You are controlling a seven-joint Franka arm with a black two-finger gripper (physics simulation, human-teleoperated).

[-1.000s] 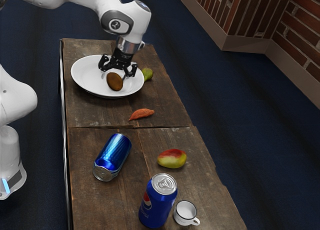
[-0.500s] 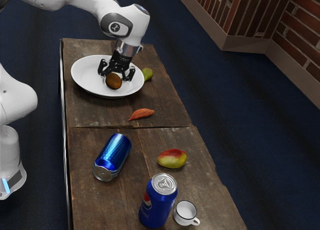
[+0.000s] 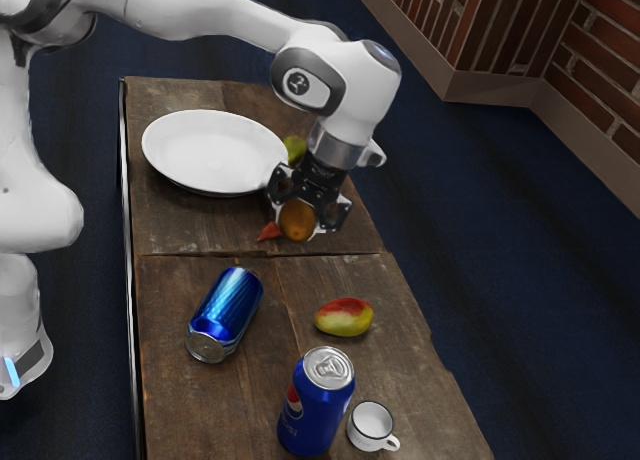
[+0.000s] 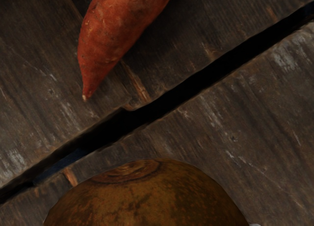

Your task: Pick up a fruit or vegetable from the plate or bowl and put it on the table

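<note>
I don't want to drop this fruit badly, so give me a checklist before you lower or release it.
1. Pincer shut on the brown fruit: ok.
2. Fruit outside the plate: ok.
3. Fruit resting on the table: cannot tell.
4. Landing spot free of the gap between the boards: cannot tell.
5. Standing Pepsi can away from the fruit: ok.

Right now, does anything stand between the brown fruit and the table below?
The sweet potato lies on the table near the held brown fruit and could block lowering on that side; nothing else visible is in the way.
</note>
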